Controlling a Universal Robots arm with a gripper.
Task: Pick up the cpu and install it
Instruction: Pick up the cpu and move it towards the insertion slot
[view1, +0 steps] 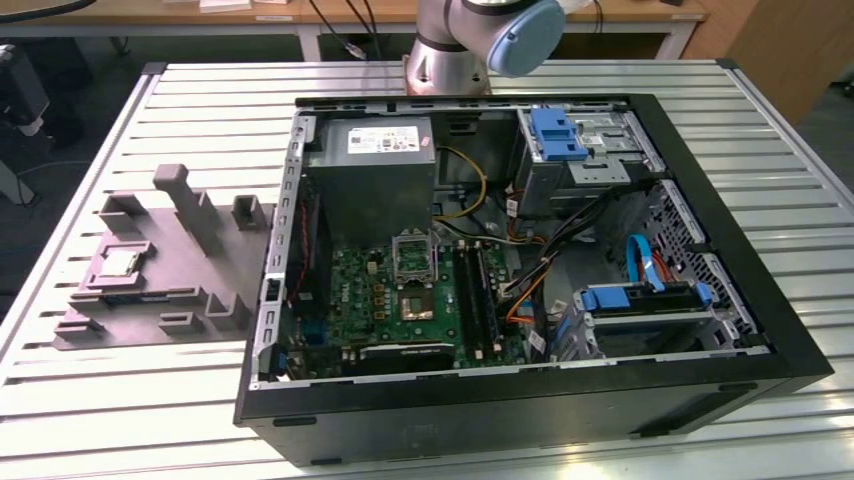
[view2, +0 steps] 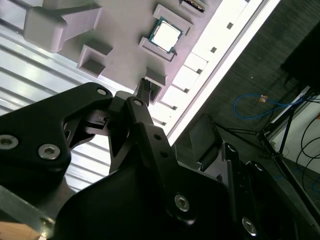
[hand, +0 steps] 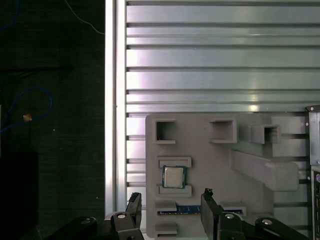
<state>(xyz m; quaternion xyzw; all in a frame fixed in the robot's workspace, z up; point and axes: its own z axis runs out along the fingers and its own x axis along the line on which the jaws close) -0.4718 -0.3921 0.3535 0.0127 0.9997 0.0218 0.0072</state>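
First wrist view: the gripper (hand: 170, 204) hovers at the edge of the grey fixture (hand: 210, 165), its two black fingers (hand: 209, 210) spread wide with nothing between them; the cpu (hand: 173, 176), silvery top up, lies flat in a shallow recess of the fixture, just off the fingertips and untouched; in the exterior view the fixture rests on the slatted metal table (view1: 160, 400), and the open computer case (view1: 534, 400) stands just beside the fixture on the exterior view's right, its green motherboard (view1: 387, 300) exposed.
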